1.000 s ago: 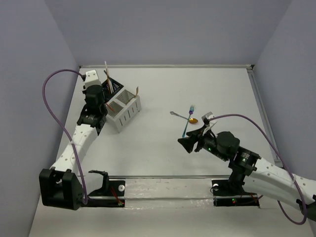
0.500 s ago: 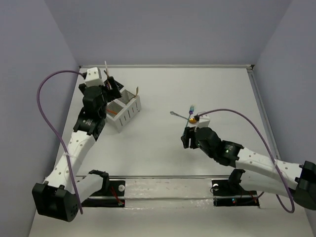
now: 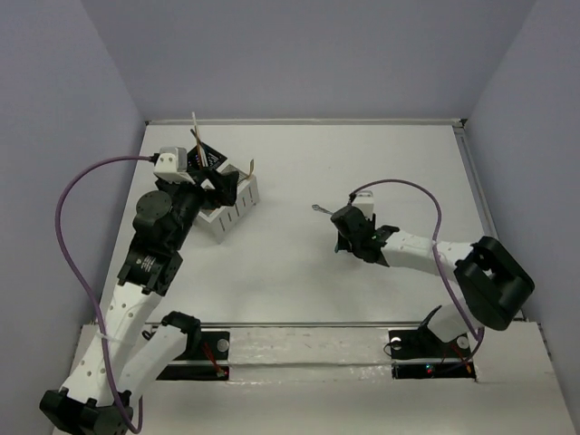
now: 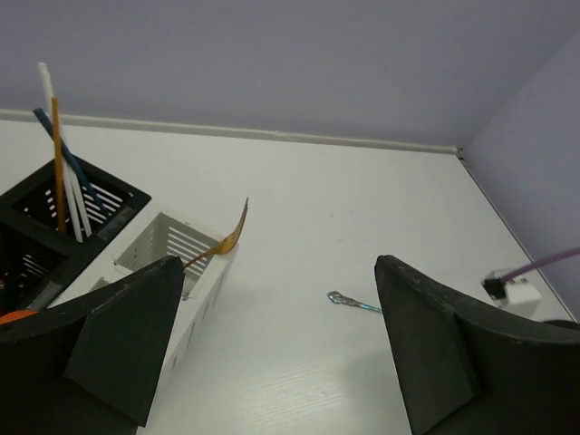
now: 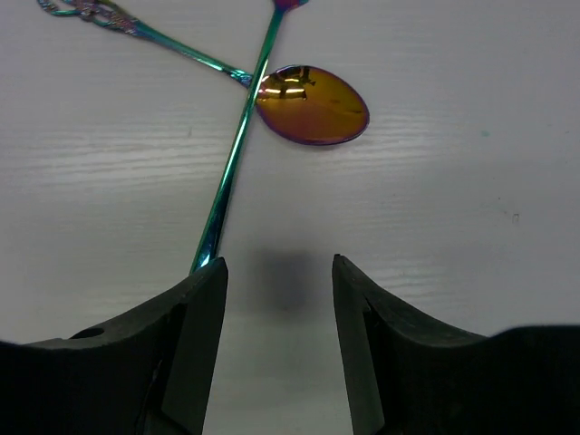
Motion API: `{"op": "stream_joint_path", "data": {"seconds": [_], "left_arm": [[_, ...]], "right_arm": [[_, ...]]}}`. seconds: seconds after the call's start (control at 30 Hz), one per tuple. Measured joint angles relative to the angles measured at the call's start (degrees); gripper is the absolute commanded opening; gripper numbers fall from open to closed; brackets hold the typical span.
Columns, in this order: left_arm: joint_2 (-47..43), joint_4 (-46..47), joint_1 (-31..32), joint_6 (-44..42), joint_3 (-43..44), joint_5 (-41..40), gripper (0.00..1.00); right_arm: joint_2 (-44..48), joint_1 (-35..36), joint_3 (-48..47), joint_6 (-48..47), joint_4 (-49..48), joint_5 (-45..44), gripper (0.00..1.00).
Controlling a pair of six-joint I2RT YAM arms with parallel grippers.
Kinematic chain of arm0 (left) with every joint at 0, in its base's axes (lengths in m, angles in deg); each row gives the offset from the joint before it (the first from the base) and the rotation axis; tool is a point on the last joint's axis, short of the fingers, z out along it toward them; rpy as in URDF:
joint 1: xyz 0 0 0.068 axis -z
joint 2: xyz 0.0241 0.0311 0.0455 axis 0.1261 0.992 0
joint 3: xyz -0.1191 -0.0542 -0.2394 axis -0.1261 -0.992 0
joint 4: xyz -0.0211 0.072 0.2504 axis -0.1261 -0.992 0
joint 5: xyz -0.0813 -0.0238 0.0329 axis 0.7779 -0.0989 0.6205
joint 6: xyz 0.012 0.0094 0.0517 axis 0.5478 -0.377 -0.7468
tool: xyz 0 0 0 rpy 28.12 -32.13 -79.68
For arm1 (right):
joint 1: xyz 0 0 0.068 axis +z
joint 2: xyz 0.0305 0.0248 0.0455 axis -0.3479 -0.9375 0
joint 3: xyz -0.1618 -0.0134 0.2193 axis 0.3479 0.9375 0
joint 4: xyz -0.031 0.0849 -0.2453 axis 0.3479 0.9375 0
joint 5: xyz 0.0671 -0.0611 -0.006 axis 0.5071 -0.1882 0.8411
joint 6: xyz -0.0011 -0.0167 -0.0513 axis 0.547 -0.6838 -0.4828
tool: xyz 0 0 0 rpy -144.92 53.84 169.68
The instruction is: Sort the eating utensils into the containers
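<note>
At the far left the black caddy (image 4: 109,201) holds upright sticks (image 4: 56,145) in white, orange and dark blue; touching it on the right, the white caddy (image 4: 174,249) has one gold utensil (image 4: 228,237) leaning out over its rim; the left gripper (image 4: 276,308) hovers well above both with its fingers spread wide and nothing between them, so this arm is out of the pick. Well apart to the right, on the bare table (image 5: 471,236), a spoon (image 5: 311,104) with an orange-gold bowl lies crossed by a slim teal stem (image 5: 234,163), whose head is cut off at the top of the right wrist view, so it may be a fork but that cannot be confirmed. The right gripper (image 5: 278,270) hangs low over them, jaws apart and empty; the stem's near end lies just beside one finger rather than midway. The step in hand looks like picking up that stem; to do it well, shift sideways until the stem is centred, turn the wrist so the pads close square across it, go down close to the table, and grip well short of the crossing so the spoon is not dragged along.
</note>
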Motion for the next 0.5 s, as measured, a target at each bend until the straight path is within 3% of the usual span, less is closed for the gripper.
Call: {"op": "stream_joint_path", "data": {"seconds": [0.33, 0.5], "left_arm": [[-0.5, -0.4, 2.6, 1.3, -0.4, 7.0, 0.99], [-1.6, -0.4, 3.2, 1.3, -0.4, 7.7, 0.99]], "right_arm": [[-14.5, -3.4, -10.2, -0.6, -0.9, 0.9, 0.5], [-16.1, -3.4, -11.7, -0.4, -1.0, 1.0, 0.47]]}}
